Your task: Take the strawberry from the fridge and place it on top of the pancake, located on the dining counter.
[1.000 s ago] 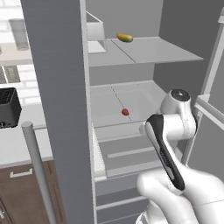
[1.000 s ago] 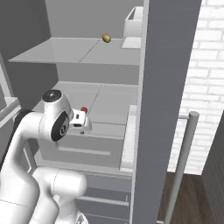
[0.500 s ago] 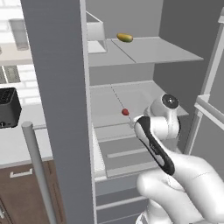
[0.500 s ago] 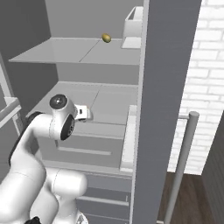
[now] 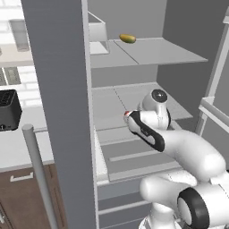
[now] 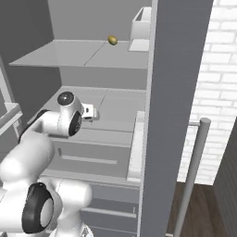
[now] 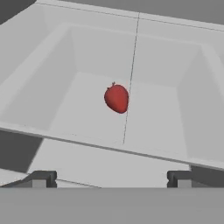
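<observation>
The fridge (image 5: pixel 62 89) stands open; the arm reaches toward its middle shelf (image 7: pixel 144 122). The gripper (image 7: pixel 111 179) is fully released and empty, short of the strawberry (image 7: pixel 117 98), which lies on that shelf, farther in. Likely light, soft and easily bruised: grasp across its widest part, gently.

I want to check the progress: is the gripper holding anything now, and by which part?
Nothing is held. The gripper is open, and the small red rounded strawberry lies apart from its fingertips on the pale grey fridge shelf.
</observation>
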You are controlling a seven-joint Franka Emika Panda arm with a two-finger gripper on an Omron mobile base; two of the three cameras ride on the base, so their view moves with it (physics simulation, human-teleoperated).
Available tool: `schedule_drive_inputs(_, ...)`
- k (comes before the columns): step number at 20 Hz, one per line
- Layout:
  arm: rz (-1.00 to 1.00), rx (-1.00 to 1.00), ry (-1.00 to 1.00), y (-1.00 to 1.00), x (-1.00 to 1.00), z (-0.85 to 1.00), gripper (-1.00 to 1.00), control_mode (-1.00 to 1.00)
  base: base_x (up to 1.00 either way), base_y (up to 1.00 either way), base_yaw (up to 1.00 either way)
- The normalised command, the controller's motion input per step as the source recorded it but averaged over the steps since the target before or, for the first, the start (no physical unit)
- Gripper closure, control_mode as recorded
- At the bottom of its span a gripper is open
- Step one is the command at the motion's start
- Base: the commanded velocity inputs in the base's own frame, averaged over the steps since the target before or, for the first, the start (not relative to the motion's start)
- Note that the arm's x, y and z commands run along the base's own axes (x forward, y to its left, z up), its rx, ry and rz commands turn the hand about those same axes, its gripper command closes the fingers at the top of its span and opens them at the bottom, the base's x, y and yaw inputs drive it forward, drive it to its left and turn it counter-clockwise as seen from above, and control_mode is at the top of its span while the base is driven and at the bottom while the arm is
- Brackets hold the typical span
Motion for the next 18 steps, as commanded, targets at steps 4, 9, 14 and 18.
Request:
schedule_drive_inputs(4,-0.04,0.0,0.03,0.01,0.5,0.0,-1.0,-1.0,0.0,0.0,0.0)
schedule_drive_inputs(9,-0.03,0.0,0.05,0.14,0.51,-0.1,-1.0,-1.0,0.0,0.0,0.0)
schedule_drive_inputs(14,0.0,0.0,0.02,0.16,0.53,-0.15,-1.0,-1.0,0.0,0.0,0.0)
schedule_drive_inputs(18,0.0,0.0,0.07,0.02,0.4,-0.19,-1.0,-1.0,0.0,0.0,0.0)
